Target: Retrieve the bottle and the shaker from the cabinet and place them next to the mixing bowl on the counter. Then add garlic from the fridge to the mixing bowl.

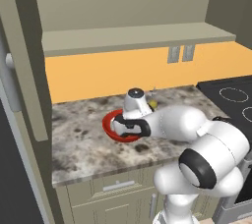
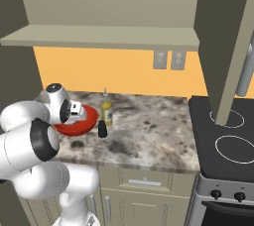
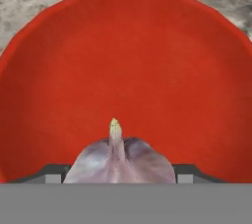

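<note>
My gripper (image 3: 118,173) is shut on the garlic (image 3: 118,159), a whitish bulb with its stem tip pointing away from the hand. It hangs just above the inside of the red mixing bowl (image 3: 128,61). The bowl (image 2: 85,122) sits on the speckled counter (image 2: 149,131), partly behind my hand (image 2: 73,111). Just right of the bowl stand the yellow bottle (image 2: 106,111) and, in front of it, the short black shaker (image 2: 102,129). In the left base view my hand (image 1: 130,127) covers most of the bowl (image 1: 109,123). The cabinet shelf (image 2: 109,36) above is bare.
A black stovetop (image 2: 223,141) adjoins the counter on the right. An open cabinet door (image 2: 223,46) hangs over the stove's near edge. A tall panel with a grey handle (image 1: 9,78) bounds the counter on the left. Drawers (image 1: 118,184) lie below.
</note>
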You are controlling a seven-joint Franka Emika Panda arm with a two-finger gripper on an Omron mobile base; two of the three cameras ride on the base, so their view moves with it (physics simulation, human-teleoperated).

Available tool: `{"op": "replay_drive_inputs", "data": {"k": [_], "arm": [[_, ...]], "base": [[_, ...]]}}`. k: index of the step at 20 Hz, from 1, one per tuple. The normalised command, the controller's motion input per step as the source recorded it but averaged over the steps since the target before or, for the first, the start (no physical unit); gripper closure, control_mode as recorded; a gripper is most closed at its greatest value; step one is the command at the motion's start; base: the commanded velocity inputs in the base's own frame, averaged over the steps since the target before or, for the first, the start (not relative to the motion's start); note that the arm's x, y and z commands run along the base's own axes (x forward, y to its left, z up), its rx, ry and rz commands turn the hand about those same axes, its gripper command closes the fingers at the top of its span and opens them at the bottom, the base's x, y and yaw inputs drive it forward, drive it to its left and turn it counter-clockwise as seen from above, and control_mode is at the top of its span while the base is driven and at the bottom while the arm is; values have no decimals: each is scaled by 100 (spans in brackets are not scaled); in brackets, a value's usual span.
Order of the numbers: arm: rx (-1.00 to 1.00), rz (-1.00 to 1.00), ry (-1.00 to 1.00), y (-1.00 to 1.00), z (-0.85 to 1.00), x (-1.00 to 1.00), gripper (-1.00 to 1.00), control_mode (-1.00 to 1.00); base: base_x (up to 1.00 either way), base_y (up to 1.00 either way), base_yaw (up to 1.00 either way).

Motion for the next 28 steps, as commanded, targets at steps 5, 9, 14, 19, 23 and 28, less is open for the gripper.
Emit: {"op": "replay_drive_inputs", "data": {"k": [5, 9, 14, 19, 23, 28], "arm": [[1, 0, 0, -7, -8, 11, 100, -100], [5, 0, 0, -12, 0, 19, 100, -100], [0, 0, 0, 0, 0, 0, 100, -100], [0, 0, 0, 0, 0, 0, -100, -100], [0, 0, 0, 0, 1, 0, -100, -100], [-1, 0, 0, 0, 24, 0, -100, -100]], "base": [[0, 0, 0], [0, 0, 0], [0, 0, 0], [0, 0, 0], [0, 0, 0], [0, 0, 0]]}}
